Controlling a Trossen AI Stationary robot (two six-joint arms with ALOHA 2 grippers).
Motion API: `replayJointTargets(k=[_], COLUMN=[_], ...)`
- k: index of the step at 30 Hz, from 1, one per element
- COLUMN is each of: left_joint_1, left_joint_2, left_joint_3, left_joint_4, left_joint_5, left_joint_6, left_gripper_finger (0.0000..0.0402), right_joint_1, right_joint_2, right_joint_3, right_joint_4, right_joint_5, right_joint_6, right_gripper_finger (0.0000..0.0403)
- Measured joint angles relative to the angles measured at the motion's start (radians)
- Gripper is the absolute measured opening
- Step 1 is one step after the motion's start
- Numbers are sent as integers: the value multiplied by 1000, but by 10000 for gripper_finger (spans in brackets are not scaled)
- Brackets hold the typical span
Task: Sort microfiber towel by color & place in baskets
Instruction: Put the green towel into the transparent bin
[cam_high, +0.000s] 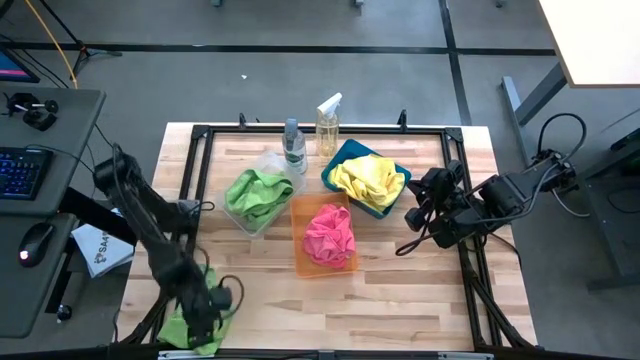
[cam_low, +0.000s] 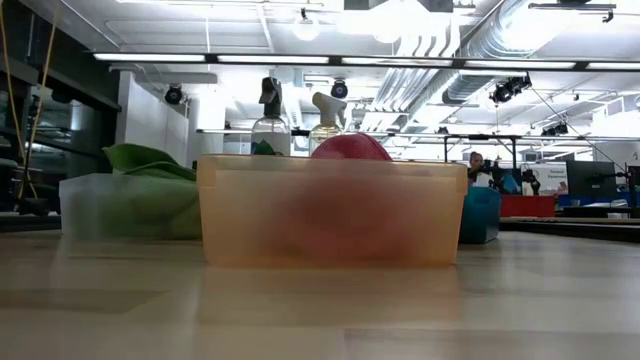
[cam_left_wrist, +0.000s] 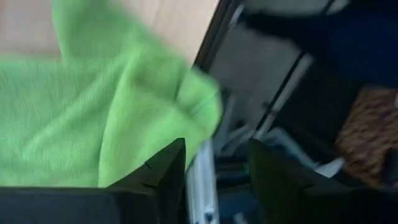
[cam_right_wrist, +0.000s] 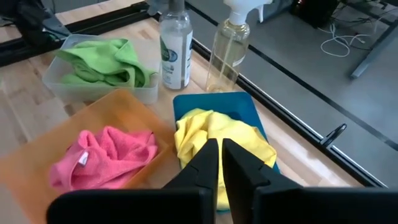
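Green is the one colour unfinished: a loose lime towel (cam_high: 190, 328) lies at the table's near-left edge under the left gripper (cam_high: 205, 322), fingers parted to take it, while the right gripper (cam_high: 417, 214) (nearly closed, empty) waits beside the teal basket (cam_high: 338, 160).

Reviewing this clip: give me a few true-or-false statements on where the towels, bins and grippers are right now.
1. The pink towel lies in the orange bin. True.
2. The yellow towel sits in the clear bin. False: it is in the blue bin; the clear one holds a green towel.
3. A second green towel lies at the table's near left corner, by the left gripper. True.
4. The right gripper holds a towel. False: its fingers are shut and empty, beside the blue bin.
5. Two spray bottles stand behind the bins. True.
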Motion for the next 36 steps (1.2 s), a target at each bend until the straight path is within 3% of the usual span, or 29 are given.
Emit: replayJointTargets(k=[5, 10, 19, 22, 25, 27, 32, 36], left_joint_1=[-64, -73, -71, -60, -28, 4, 129, 236], left_joint_2=[120, 210, 348, 380, 388, 371, 233, 2], left_joint_3=[0, -1, 4, 5, 5, 4, -2, 69], left_joint_4=[-70, -200, -114, -123, -128, -124, -177, -305], left_joint_5=[44, -3, 7, 23, 22, -27, -384, -620], left_joint_6=[-7, 10, 58, 95, 153, 179, 218, 288], left_gripper_finger=[184, 191, 186, 157, 76, 23, 8, 4], right_joint_1=[-10, -10, -10, -10, -9, -9, -9, -9], right_joint_2=[0, 1, 1, 1, 1, 1, 1, 1], right_joint_3=[0, 0, 0, 0, 0, 0, 0, 0], right_joint_4=[0, 0, 0, 0, 0, 0, 1, 1], right_joint_5=[-3, -9, -50, -69, -70, -69, -69, -68], right_joint_6=[0, 3, 26, 27, 27, 27, 31, 64], right_gripper_finger=[45, 69, 76, 76, 76, 76, 76, 76])
